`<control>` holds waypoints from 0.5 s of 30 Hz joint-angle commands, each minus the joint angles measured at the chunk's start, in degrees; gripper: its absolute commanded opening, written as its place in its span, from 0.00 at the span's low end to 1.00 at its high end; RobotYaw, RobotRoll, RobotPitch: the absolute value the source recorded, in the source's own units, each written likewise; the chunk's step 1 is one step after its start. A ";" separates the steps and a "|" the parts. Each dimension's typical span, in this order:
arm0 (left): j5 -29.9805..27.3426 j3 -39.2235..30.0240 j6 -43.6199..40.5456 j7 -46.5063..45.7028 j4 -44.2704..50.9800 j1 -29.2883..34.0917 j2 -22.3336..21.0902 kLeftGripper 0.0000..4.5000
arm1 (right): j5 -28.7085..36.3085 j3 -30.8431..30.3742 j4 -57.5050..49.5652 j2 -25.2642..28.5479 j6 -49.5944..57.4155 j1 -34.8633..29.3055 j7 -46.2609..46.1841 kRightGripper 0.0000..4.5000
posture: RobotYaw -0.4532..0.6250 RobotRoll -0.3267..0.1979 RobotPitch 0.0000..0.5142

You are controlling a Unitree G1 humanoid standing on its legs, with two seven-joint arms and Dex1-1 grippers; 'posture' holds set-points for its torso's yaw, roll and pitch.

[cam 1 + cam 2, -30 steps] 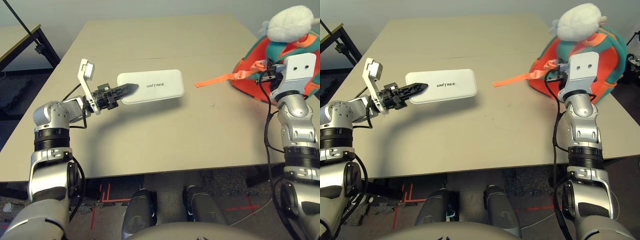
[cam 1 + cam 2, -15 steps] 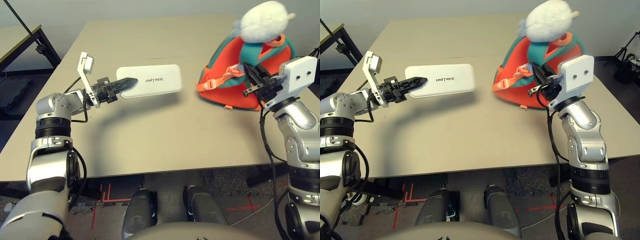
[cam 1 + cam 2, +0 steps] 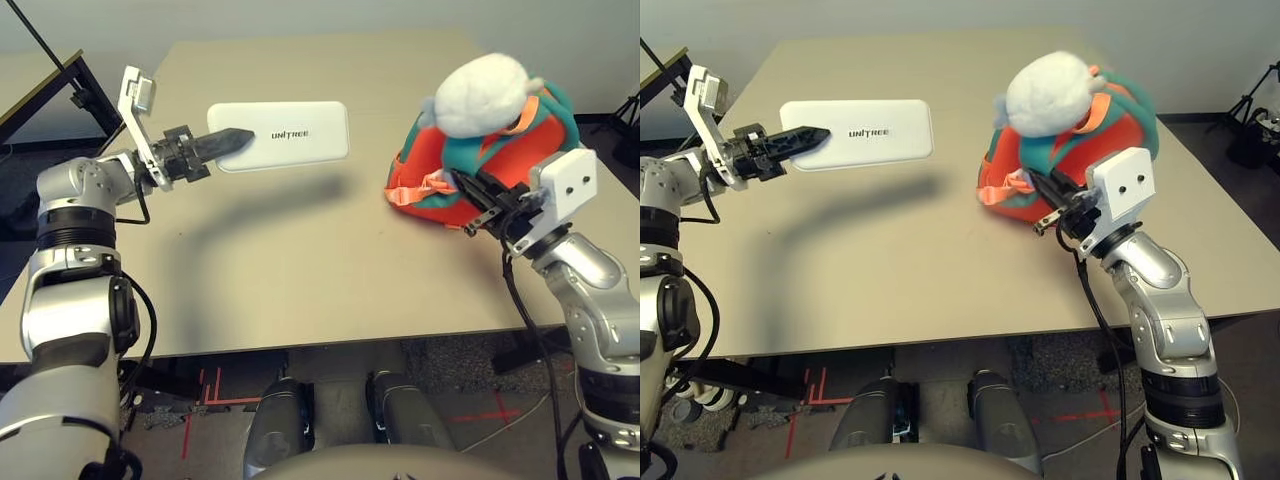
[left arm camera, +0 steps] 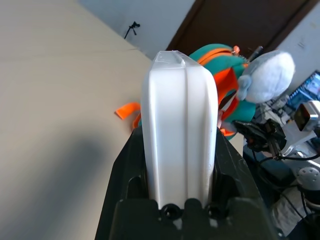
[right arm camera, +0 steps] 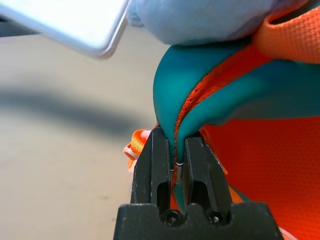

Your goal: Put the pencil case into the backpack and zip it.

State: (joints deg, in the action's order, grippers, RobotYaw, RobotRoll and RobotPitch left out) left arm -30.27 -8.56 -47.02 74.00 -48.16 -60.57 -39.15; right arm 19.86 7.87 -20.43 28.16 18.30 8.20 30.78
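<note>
The white pencil case (image 3: 290,135) with "UNITREE" lettering hangs above the table with its lettered face toward me, casting a shadow beneath it. My left gripper (image 3: 235,137) is shut on its left end; in the left wrist view the case (image 4: 179,115) stands edge-on between the black fingers (image 4: 125,170). The orange backpack (image 3: 500,160) with teal trim sits at the table's right, a grey-white plush toy (image 3: 482,95) on top. My right gripper (image 3: 470,187) is shut on the backpack's teal edge (image 5: 200,95) at its front left side, fingers (image 5: 160,155) pinching trim and orange strap.
The tan tabletop (image 3: 300,260) has bare room in the middle and front between the two arms. A black table frame (image 3: 60,80) stands beyond the left edge. A dark tripod (image 3: 1250,110) stands on the floor at far right.
My right gripper has pulled the backpack leftward onto the table from the right edge. My left gripper has lifted the pencil case higher and a little to the left.
</note>
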 commanded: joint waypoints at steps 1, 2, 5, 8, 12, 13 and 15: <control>1.18 0.83 2.26 2.53 -1.08 -3.80 1.17 0.31 | 2.25 -0.27 -1.90 0.94 0.37 -0.52 2.85 0.01 | 0.25 0.62 0.10; 1.52 1.01 2.72 2.67 -1.48 -4.57 1.68 0.31 | 2.72 0.03 -2.08 1.17 0.61 -0.54 3.07 0.01 | 0.25 0.62 0.10; 2.74 1.42 4.29 3.18 -3.09 -6.43 3.08 0.31 | 4.01 0.77 -2.42 2.06 0.79 -0.16 4.02 0.01 | 0.23 0.62 0.10; 4.13 1.99 6.67 3.88 -5.15 -8.49 4.73 0.31 | 5.20 1.50 -2.85 3.47 1.64 0.99 4.61 0.01 | 0.23 0.62 0.09; 6.03 2.21 10.91 4.31 -8.35 -10.88 6.41 0.31 | 5.06 1.40 -2.11 4.21 1.63 1.50 5.06 0.01 | 0.23 0.62 0.09; 6.76 2.37 12.94 4.32 -9.24 -11.42 6.99 0.31 | 4.95 1.25 -1.88 4.25 1.52 1.61 5.14 0.01 | 0.22 0.62 0.09; 8.78 3.33 18.28 4.75 -10.35 -11.76 8.04 0.31 | 4.92 0.82 -1.52 4.33 1.42 1.75 5.59 0.01 | 0.22 0.62 0.09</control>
State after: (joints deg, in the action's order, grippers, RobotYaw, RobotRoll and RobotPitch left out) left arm -23.39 -5.84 -33.08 77.66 -57.47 -70.84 -31.58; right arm 23.79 9.52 -20.45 32.24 20.19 8.95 34.74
